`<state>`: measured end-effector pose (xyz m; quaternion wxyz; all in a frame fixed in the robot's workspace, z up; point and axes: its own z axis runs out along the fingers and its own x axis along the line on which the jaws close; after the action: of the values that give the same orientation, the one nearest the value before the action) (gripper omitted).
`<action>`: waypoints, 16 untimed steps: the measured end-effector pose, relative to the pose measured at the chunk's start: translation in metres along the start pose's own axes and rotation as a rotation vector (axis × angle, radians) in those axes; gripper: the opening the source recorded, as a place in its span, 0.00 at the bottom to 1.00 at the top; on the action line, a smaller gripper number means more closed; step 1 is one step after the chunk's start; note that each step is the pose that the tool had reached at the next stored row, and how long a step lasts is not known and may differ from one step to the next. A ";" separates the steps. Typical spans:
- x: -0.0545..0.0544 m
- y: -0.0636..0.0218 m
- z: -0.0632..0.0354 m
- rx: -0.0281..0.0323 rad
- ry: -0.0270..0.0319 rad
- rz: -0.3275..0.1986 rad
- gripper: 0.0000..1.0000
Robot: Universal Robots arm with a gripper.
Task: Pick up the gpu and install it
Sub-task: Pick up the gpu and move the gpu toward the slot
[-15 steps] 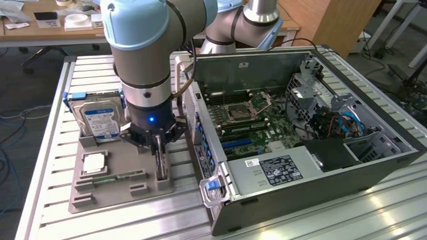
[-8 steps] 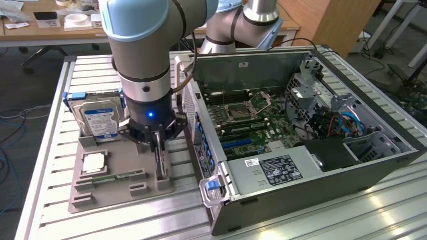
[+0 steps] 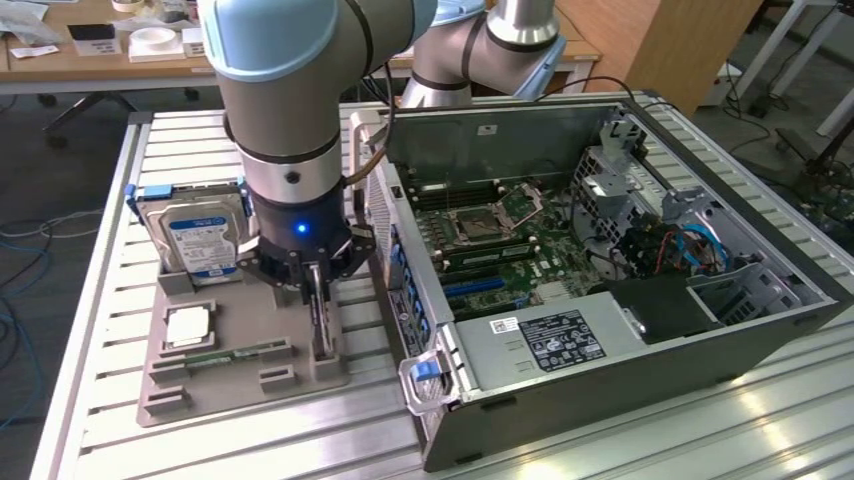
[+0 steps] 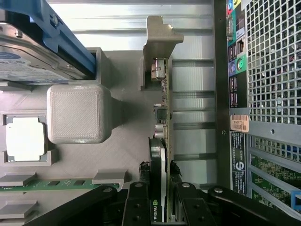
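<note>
The gpu (image 4: 163,117) is a thin dark card standing on edge in a slot of the grey parts tray (image 4: 127,155), with its silver end bracket (image 4: 160,33) at the far end. My gripper (image 4: 160,176) comes straight down over it, a black finger pressed to each face of the card, shut on it. In the exterior view the gripper (image 3: 316,290) sits over the tray's right-hand slot, and the gpu (image 3: 322,338) shows as a narrow upright strip below it, still down in the tray (image 3: 240,390).
On the tray stand a silver hard drive (image 3: 200,235) in a blue frame, a CPU (image 3: 187,325) and a green memory stick (image 3: 234,352). The open computer case (image 3: 747,330) lies close on the exterior view's right, motherboard (image 3: 507,250) exposed, its rear panel (image 4: 263,94) beside the card.
</note>
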<state>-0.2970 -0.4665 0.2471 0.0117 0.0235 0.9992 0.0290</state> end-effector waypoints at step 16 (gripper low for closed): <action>0.000 0.0007 -0.0106 -0.0003 -0.0003 0.000 0.27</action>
<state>-0.2970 -0.4664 0.2577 0.0118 0.0235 0.9992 0.0292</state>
